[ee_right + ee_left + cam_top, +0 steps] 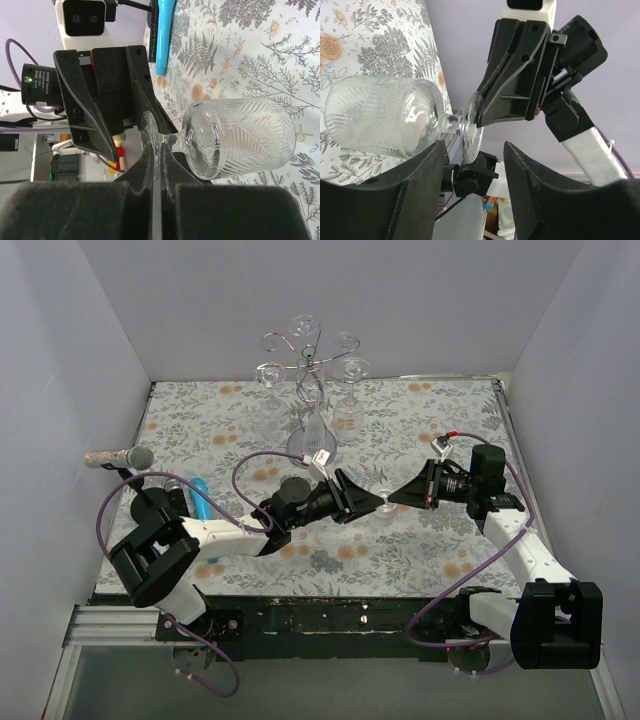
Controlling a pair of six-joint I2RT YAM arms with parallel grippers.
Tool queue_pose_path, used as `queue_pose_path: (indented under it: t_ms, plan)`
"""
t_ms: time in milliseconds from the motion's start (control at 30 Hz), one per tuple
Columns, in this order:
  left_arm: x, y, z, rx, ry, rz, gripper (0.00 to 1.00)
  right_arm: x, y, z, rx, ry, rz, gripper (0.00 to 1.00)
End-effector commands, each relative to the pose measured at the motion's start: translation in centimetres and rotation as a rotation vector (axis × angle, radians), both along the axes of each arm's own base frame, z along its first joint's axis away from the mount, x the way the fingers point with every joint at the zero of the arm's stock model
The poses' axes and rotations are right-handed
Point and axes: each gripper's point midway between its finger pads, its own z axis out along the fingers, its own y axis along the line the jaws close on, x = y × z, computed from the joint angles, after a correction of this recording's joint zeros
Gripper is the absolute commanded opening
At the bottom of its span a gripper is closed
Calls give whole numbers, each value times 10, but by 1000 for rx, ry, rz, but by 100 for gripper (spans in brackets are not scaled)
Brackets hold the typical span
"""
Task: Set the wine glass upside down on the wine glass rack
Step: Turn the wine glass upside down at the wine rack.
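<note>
Near the silver wire wine glass rack (pixel 310 370), the right gripper (pixel 156 150) clamps the clear ribbed wine glass (pixel 235 137) by its foot, which the half-open, empty left gripper (pixel 474 150) could dislodge if it closes crooked.

You have one wine glass rack (pixel 310 360); near it one separate wine glass (pixel 240 135), one blue tool (pixel 200 498), one microphone (pixel 125 457).

Floral table (pixel 440 540) bears wine glass rack (pixel 310 390), microphone (pixel 120 457) and blue object (pixel 200 498).
</note>
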Motion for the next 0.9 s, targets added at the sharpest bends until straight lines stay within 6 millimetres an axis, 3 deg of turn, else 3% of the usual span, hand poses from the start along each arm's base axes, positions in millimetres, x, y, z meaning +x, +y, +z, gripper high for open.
queue_pose_path:
  t_ms: [0,167,267,367,500,733,767,867]
  plan:
    - [-1,-11,20,-38,-51,-23,47,1,4,23,37,-84,49,1]
    - [0,-14,14,-18,-35,-14,39,0,4,23,39,-83,52,1]
    - [5,-13,11,-3,-24,15,25,-1,4,23,39,-84,53,1]
    - [9,-12,12,4,-26,38,21,-2,4,23,40,-84,54,1]
    - [12,-8,14,7,-34,70,0,-2,4,23,38,-86,52,1]
    - [12,6,20,-28,-38,117,0,-3,4,23,38,-92,53,1]
    - [11,7,22,-36,-38,117,0,-3,4,23,38,-92,52,4]
    - [8,11,22,-44,-18,121,0,-4,5,24,38,-98,55,23]
